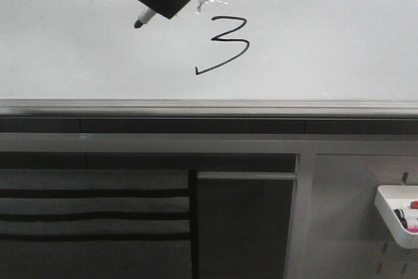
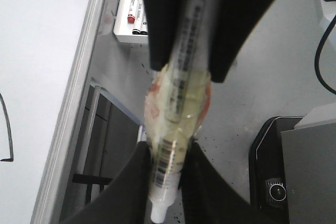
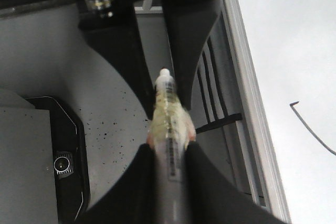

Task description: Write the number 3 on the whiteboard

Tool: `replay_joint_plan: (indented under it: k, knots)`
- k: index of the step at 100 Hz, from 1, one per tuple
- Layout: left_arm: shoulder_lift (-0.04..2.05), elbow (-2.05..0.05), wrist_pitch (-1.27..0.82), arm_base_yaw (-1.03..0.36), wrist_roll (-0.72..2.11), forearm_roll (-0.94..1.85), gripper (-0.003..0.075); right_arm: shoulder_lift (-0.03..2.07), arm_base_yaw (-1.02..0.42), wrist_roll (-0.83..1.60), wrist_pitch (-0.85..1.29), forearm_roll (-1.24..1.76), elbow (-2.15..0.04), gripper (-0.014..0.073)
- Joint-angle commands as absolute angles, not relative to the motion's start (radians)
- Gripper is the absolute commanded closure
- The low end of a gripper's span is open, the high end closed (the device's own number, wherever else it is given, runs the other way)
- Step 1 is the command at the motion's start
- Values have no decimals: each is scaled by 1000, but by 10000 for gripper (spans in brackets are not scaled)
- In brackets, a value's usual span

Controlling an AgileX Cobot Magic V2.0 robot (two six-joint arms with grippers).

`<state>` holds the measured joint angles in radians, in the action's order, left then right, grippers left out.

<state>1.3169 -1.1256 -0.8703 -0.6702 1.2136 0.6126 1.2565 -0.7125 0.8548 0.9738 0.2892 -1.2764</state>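
The whiteboard fills the upper front view, with a thin black number 3 near its middle; the tail sweeps lower left. One marker, wrapped in clear tape around its middle, is held by both grippers. My left gripper is shut on it near the white tip end, and in the front view its black nib pokes out up left of the digit, below that gripper. My right gripper is shut on the barrel beyond the tape. The 3's tail also shows in the right wrist view.
A grey metal strip edges the board. Below it are dark slatted panels and a small white tray holding spare markers. A black device with a lens and a black cable lie on the grey surface.
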Motion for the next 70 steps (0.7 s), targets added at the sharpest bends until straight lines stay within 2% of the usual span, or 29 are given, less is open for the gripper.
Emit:
replay_joint_plan:
  k: [1,5,17,24,43,57,70]
  knots:
    - [1293,-1160,-837,-678,1183,671,738,1227,-714,852,903,311,-1300,554]
    - [1293,-1160,-836,-678,1183,671,738,1227,-714,852,905,311,-1300,524]
    - [1293,-1160,-825,-666,1177,669,738,1227,-695,802,899,294,-1302,328]
    - [1293,-1160,-806,-639,1152,655,738,1217,-666,749,901,271,-1307,258]
    - [1293,-1124,-657,-463,911,544,738,1152,-526,582,913,218,-1313,253]
    - [1293,-1006,-435,-266,629,544,738,1115,-430,554,933,218,-1311,253]
    - [1293,-896,-257,-156,597,623,738,1108,-404,554,958,218,-1311,253]
